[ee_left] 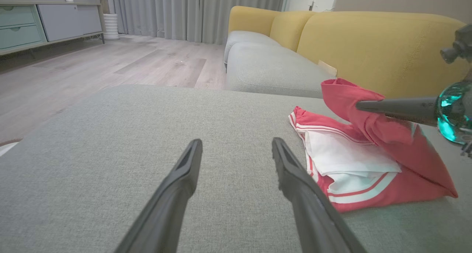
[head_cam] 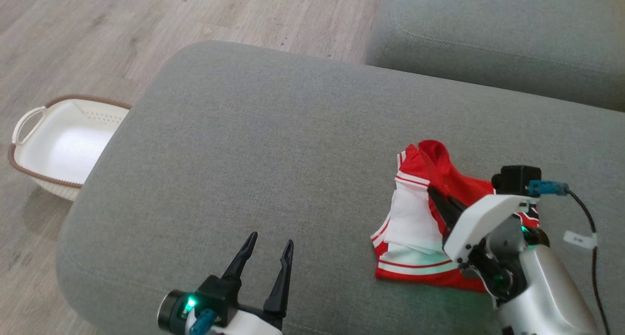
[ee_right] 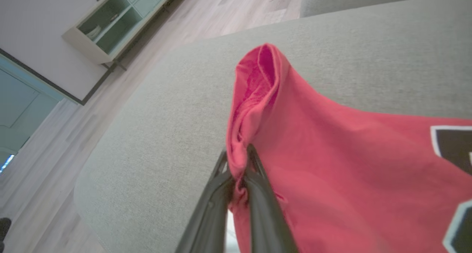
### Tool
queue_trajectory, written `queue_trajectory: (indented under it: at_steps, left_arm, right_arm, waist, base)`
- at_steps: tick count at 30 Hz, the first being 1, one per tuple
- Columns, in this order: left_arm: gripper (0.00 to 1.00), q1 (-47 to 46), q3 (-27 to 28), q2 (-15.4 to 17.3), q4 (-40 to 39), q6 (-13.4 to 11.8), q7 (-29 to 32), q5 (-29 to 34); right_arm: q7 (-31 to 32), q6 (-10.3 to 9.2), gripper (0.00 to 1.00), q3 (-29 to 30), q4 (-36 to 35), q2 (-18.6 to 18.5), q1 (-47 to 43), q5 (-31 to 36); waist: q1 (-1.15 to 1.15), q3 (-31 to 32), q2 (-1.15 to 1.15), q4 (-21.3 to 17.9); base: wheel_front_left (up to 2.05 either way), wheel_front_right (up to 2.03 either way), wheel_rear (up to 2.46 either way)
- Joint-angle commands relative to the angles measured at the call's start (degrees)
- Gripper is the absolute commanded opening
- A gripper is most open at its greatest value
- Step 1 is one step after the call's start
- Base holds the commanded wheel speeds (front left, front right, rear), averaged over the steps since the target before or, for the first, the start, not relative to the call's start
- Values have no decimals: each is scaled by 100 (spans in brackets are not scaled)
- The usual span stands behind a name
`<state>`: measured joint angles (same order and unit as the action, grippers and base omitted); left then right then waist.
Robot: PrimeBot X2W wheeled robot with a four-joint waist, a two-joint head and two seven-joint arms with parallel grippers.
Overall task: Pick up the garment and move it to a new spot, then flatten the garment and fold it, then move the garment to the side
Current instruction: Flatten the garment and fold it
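Note:
The garment (head_cam: pixel 415 218) is red with white panels and stripes, lying bunched on the grey sofa cushion (head_cam: pixel 273 144) at the right. My right gripper (head_cam: pixel 434 194) is shut on a red fold of it and holds that fold raised above the rest. In the right wrist view the red cloth (ee_right: pixel 295 142) is pinched between the two dark fingers (ee_right: pixel 258 194). The left wrist view shows the garment (ee_left: pixel 354 160) to the right, with the right arm's finger (ee_left: pixel 398 108) lifting a flap. My left gripper (head_cam: pixel 271 249) stands open over bare cushion, left of the garment, with nothing between its fingers.
A white basket (head_cam: pixel 58 144) with a brown rim stands on the wooden floor beside the cushion's left edge. A second grey cushion (head_cam: pixel 498 37) lies at the back right. Yellow sofa backs (ee_left: pixel 368 42) rise behind the garment. A black cable (head_cam: pixel 586 218) hangs by my right wrist.

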<state>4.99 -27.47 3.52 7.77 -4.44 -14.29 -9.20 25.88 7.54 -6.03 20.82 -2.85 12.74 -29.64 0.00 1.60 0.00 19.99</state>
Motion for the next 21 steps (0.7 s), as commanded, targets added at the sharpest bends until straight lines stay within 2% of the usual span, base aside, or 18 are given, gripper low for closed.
queue_trajectory:
  at_steps: [1, 10, 11, 12, 13, 17, 21]
  left_arm:
    - [100, -330, 133, -64, -162, 18, -71, -18]
    - [100, -377, 92, -64, -102, -33, -71, -65]
    - [100, -388, 86, -64, -92, -40, -71, -72]
    - [100, -400, 80, -64, -84, -43, -71, -79]
    - [100, -410, 78, -64, -77, -47, -71, -84]
    - [100, -412, 93, -64, -56, -74, -71, -94]
    - [100, -375, 127, -64, -75, -101, -71, -93]
  right_arm:
    - [-100, -5, 0, -153, -159, -4, 347, -53]
    - [-405, -5, 0, -648, 327, -3, 679, -358]
    - [-429, -5, 12, -708, 370, -3, 692, -379]
    - [-455, -5, 76, -762, 412, -3, 703, -401]
    - [-482, -5, 100, -810, 454, -3, 716, -421]
    - [-670, -5, 100, -948, 466, -3, 757, -511]
    - [-1081, -5, 100, -726, 219, -3, 768, -490]
  waist:
    - [0, -16, 0, 11]
    - [0, -105, 0, -45]
    - [0, -106, 0, -57]
    - [0, -106, 0, -73]
    - [0, -103, 0, -93]
    - [0, -57, 0, -204]
    - [0, 3, 0, -377]
  base:
    - [0, 0, 0]
    - [0, 0, 0]
    - [0, 0, 0]
    - [0, 0, 0]
    - [0, 0, 0]
    - [0, 0, 0]
    - [0, 0, 0]
